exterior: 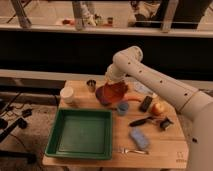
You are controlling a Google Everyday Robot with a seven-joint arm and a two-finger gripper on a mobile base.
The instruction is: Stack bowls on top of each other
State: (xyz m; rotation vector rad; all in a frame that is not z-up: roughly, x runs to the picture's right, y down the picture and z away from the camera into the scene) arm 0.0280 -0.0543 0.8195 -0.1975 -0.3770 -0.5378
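Wooden tabletop (165,145) carrying a scatter of things, with the green tray (80,134) taken as landmark at the front left. White robot arm (160,82) reaching in from the right, elbow high, wrist bent down beyond the tray's far right corner. Claw (113,84) down at the far rim of the orange-red bowl (116,92), fingers closed; appears pinched on that rim, though contact itself is too blurred to confirm. Orange-red bowl tilted, sitting over the purple-maroon bowl (101,94), of which only a dark edge shows at the left, just past the tray's far right corner. Whether the upper bowl is fully nested or partly lifted cannot be told.

Beyond the tray's far edge: white paper cup (67,94) to the left, small metal cup (91,85) further back and nearer the bowls. Right of the tray's far right corner, just in front of the bowls: small blue cup (123,108). Further right of the tray: a dark oblong block (145,103), a red-yellow apple (159,108) near the arm, a black-handled utensil (141,121), a small dark object (165,123). Right of the tray's near right corner: blue sponge (139,137), and a fork (130,150) lying flat closer to the front edge.
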